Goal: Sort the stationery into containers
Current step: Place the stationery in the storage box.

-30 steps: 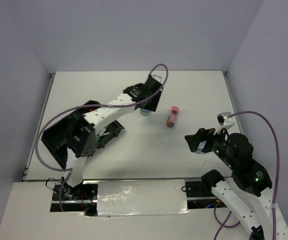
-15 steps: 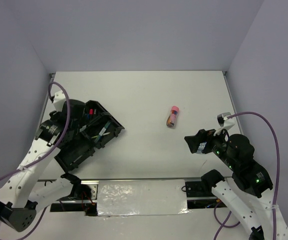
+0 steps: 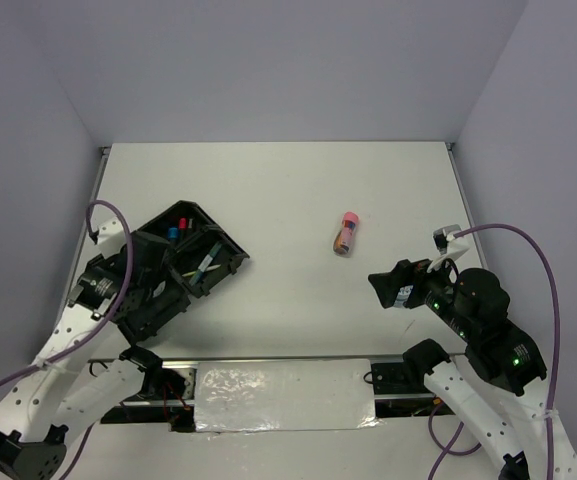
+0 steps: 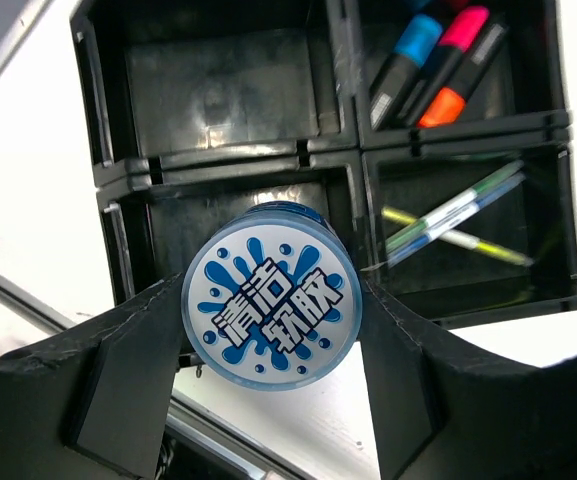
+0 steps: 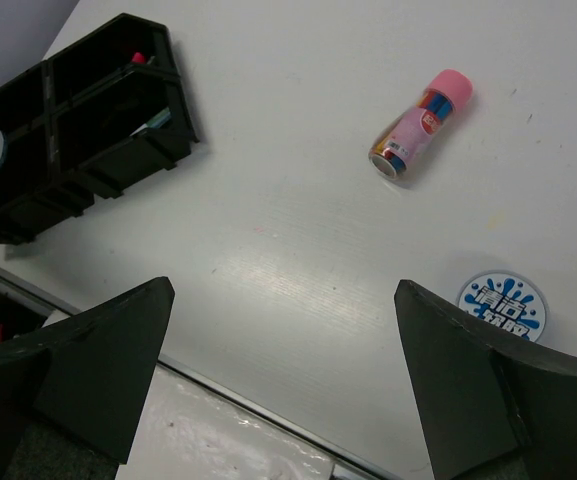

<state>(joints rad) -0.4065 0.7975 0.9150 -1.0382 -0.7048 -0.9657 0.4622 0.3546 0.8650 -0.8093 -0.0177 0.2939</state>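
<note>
**White table [image 3: 288, 180], sorting well advanced but not finished**

On the left of the top view stands a black plastic organiser tray [image 4: 218, 158]. Black highlighters with coloured caps [image 4: 438, 70] and thin pens [image 4: 448, 215] already lie in two of its compartments. The left gripper [image 4: 271, 322] pinches a round blue-white tub of cleaning gel above the tray, not yet released. The right gripper [image 5: 283, 295] hangs with fingers spread wide, holding nothing. A second tub of cleaning gel and a pink-orange tube [image 5: 420, 122] lie on the table at centre right; I judge these are left to sort.

left fingers [image 4: 118, 375] clamped, right fingers [image 5: 83, 360] spread wide
</note>
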